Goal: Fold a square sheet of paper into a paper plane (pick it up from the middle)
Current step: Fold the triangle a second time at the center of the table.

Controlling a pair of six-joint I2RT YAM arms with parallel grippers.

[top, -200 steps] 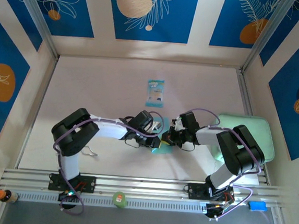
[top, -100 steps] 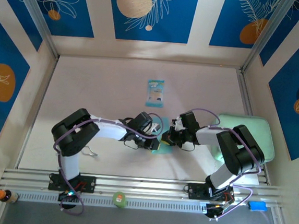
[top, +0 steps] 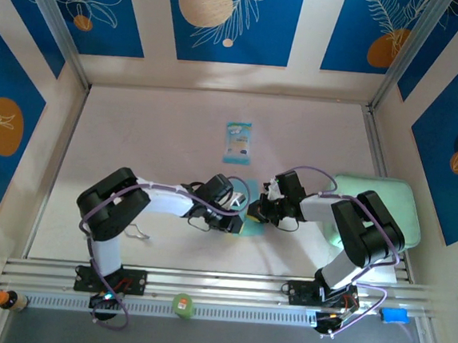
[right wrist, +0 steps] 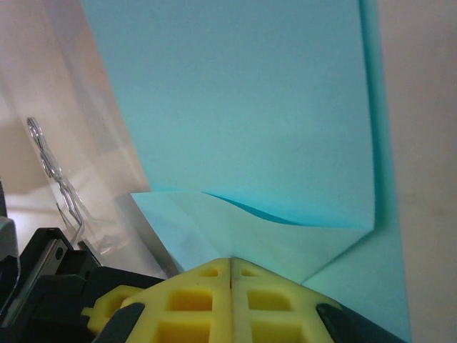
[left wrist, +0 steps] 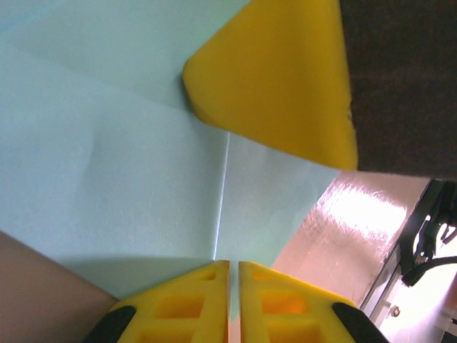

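The square sheet of paper [left wrist: 107, 179], part-folded, is thin, limp and easily creased; best pinched at a folded edge. Jaws of left gripper [left wrist: 233, 266] closed to a slit, right gripper [right wrist: 231, 263] shut.

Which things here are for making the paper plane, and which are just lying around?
For the job:
- thin light-blue square paper sheet
- left claw
- right claw

Just lying about:
- small teal-and-white printed packet
- pale green rounded pad
- bent metal wire clip
- small green round object on the front rail
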